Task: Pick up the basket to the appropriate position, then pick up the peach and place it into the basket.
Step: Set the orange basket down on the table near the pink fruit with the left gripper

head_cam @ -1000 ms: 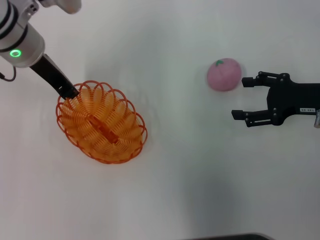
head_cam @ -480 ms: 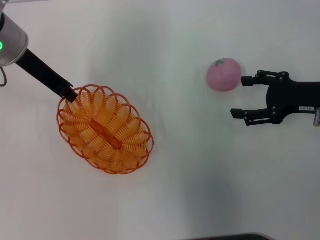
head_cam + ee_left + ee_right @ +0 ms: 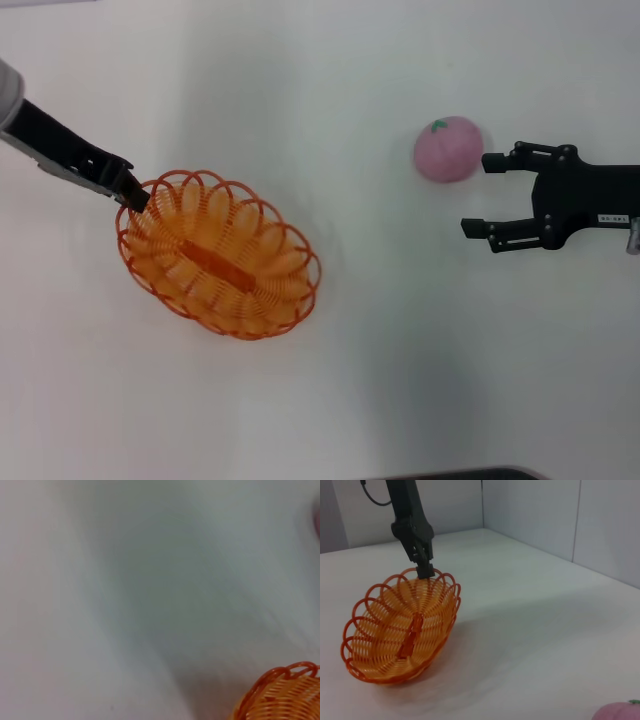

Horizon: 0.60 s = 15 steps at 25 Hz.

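- The basket point(image 3: 219, 256) is showing as an oval of glossy orange plastic wire, its rim looping in scallops and a solid orange bar running along its bottom; it is sitting toward the left edge of the white desk point(image 3: 330, 400), long axis on a slant.
- In the right wrist view the basket point(image 3: 402, 627) is tilting, the gripped end of its rim riding higher than the far end.
- The left wrist view is catching only a scrap of the basket's looped rim point(image 3: 282, 692) over bare desk.
- The peach point(image 3: 449, 148) is resting as a round, matte, soft-looking pink ball with a small green mark on top, toward the desk's right edge and well apart from the basket.
- The left gripper point(image 3: 131, 194) is reaching in from the left edge on a slanting black arm, its fingers pinching the basket's rim at the end nearest that edge.
- The right gripper point(image 3: 480, 192) is hovering, tilted downward, extending in from the right edge; its black fingers are spread wide, one fingertip point(image 3: 490, 161) just beside the peach, contact unclear.
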Each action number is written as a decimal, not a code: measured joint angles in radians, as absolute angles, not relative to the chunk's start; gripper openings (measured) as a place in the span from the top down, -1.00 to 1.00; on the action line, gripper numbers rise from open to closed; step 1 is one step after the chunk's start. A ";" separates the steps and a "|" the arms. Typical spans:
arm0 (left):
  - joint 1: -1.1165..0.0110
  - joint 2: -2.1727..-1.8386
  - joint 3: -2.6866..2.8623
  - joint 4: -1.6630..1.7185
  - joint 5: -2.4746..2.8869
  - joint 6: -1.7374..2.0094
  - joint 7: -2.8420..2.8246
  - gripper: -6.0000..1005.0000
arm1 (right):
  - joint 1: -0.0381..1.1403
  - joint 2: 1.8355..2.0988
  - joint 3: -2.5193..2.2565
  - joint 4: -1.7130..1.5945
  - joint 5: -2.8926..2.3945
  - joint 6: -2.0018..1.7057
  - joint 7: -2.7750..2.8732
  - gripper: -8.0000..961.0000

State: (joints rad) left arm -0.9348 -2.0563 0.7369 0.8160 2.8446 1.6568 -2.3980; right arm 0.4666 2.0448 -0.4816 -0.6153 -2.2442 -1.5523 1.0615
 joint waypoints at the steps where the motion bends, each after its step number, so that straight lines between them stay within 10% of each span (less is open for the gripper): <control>1: -0.935 -2.051 0.703 0.807 2.841 1.669 -2.398 0.91 | 0.465 2.045 -0.482 -0.615 -2.244 -1.552 1.062 -0.92; 15: -0.845 -2.047 0.518 0.776 2.746 1.734 -2.442 0.92 | 0.458 2.045 -0.480 -0.616 -2.241 -1.551 1.061 -0.92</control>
